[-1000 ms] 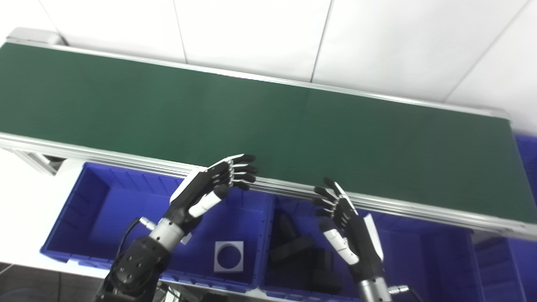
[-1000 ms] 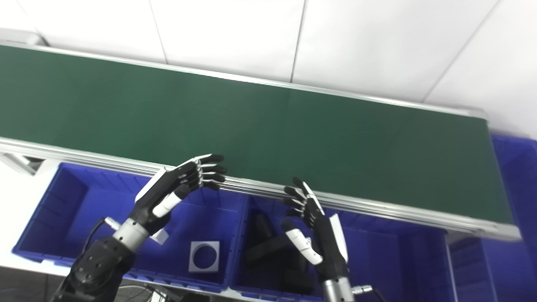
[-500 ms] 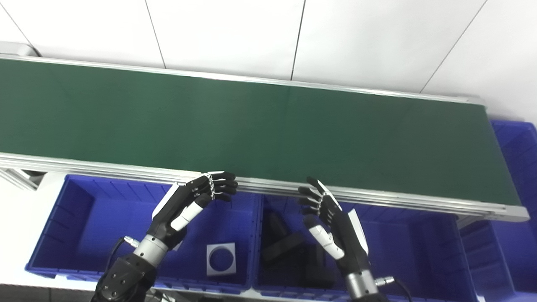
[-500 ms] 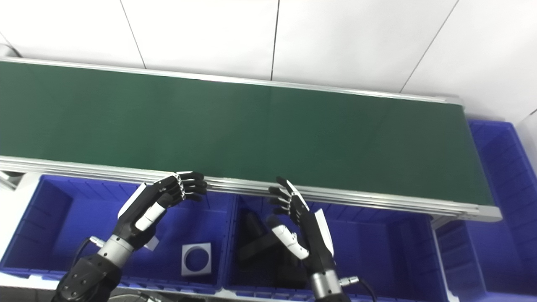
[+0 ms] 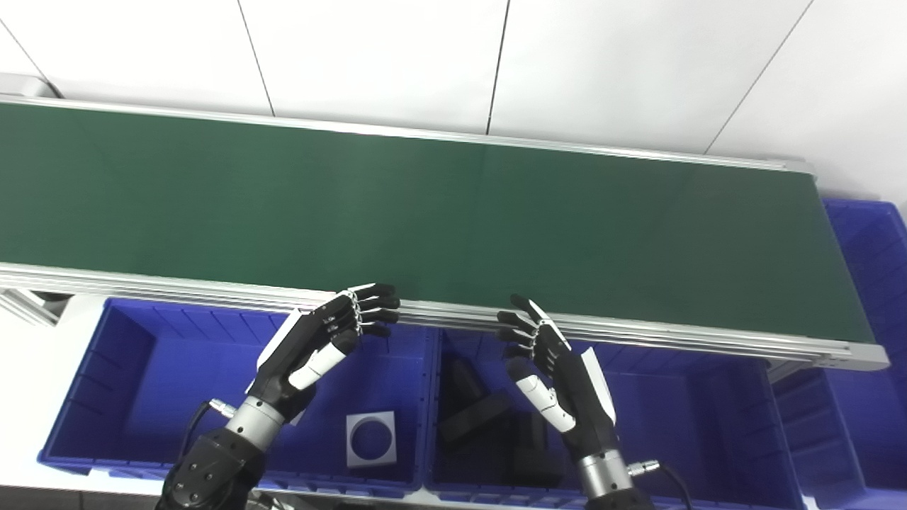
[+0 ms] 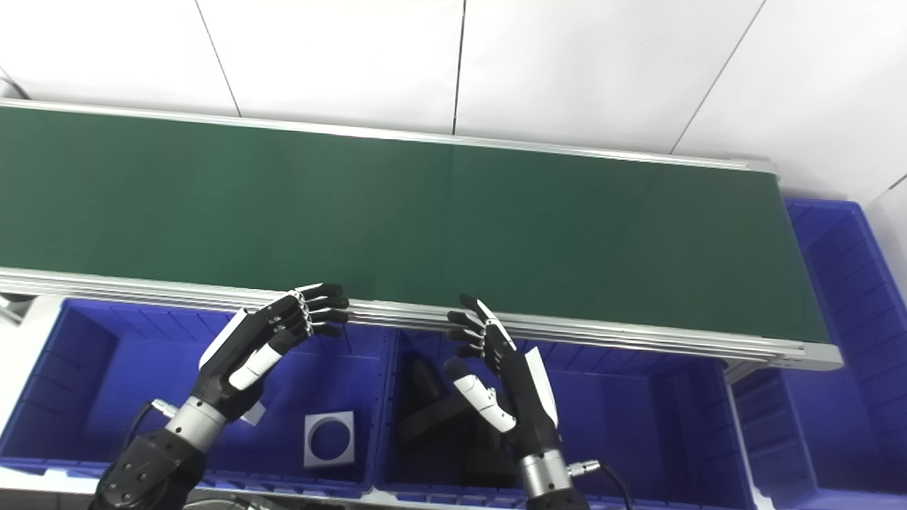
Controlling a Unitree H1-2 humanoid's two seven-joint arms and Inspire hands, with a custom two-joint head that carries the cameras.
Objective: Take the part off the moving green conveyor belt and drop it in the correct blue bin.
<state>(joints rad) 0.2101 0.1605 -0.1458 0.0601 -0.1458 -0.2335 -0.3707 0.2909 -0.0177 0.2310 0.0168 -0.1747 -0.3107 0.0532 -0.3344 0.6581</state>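
Observation:
The green conveyor belt (image 5: 439, 212) runs across the view with no part on it. My left hand (image 5: 312, 350) hovers open over the left blue bin (image 5: 106, 382), fingertips near the belt's front rail. My right hand (image 5: 560, 372) hovers open over the middle blue bin (image 5: 694, 425), fingers spread, also close to the rail. Neither hand holds anything. A white square plate with a round hole (image 5: 371, 439) lies in the left bin. Several black parts (image 5: 482, 418) lie in the middle bin, partly hidden behind my right hand.
A third blue bin (image 5: 868, 248) stands past the belt's right end. The belt's aluminium front rail (image 5: 638, 329) runs just ahead of both hands. A white wall rises behind the belt.
The camera has swung, so the whole scene shifted and levelled. Both hands stay open near the front rail; the left hand has dropped slightly toward the bin.

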